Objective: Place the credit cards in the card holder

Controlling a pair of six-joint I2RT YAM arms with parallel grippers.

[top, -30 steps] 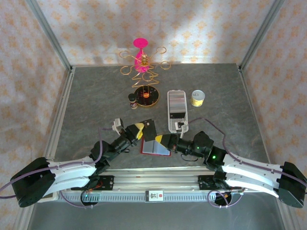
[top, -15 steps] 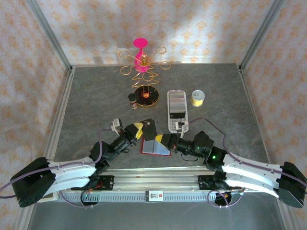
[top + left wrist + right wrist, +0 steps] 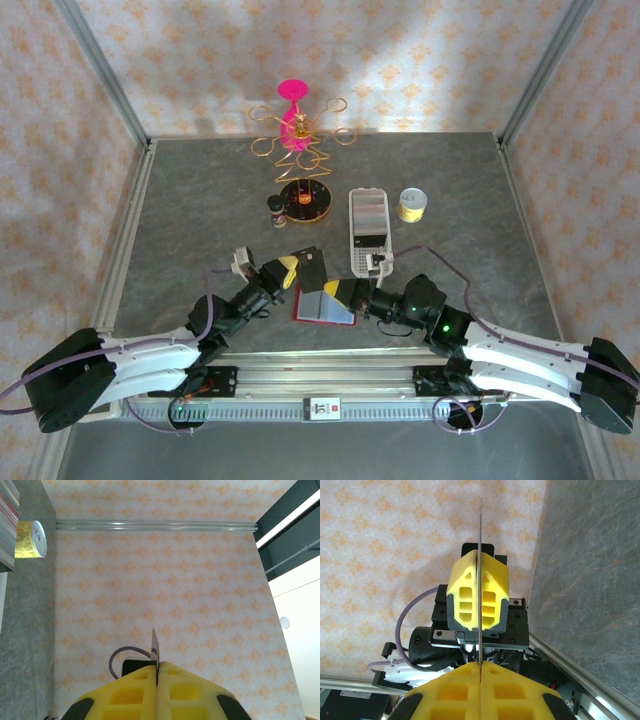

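A dark credit card (image 3: 313, 268) hangs well above the table near the front, between my two grippers. My left gripper (image 3: 293, 268) is shut on it; in the left wrist view the card's thin edge (image 3: 155, 645) pokes out between the pressed yellow fingers (image 3: 157, 665). My right gripper (image 3: 335, 291) is also shut on a thin card, edge-on (image 3: 480, 525) in its wrist view, running from its jaws (image 3: 480, 664) up in line with the left gripper's (image 3: 478, 555) gap. The red card holder (image 3: 298, 306) lies open beneath them, grey-blue inside facing up.
Behind stand a long white perforated tray (image 3: 368, 230), a yellow can (image 3: 412, 204), a small dark jar (image 3: 278, 208) and a pink and gold wire stand (image 3: 295, 130) on a round base. An aluminium rail (image 3: 320, 365) runs along the near edge.
My left gripper's jaws have closed the last bit onto the card. Both arms and the card holder stay almost where they were.
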